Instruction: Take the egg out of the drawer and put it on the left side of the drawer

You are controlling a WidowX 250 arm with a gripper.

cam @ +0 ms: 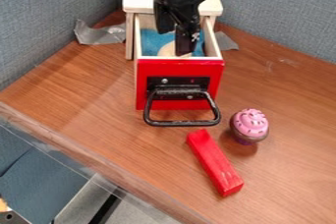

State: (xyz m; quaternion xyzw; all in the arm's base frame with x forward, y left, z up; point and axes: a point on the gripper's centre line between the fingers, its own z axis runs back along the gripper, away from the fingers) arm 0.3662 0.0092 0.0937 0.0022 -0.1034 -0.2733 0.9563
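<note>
Currently | tool positioned at pulled-out red-fronted drawer, upper centre of frame; whether open or closed cannot be told | egg partly hidden inside, behind tool | risk: egg could be knocked loose by drawer's rim if lifted too low

Cupcake (pink-topped), red block, grey tape
</note>
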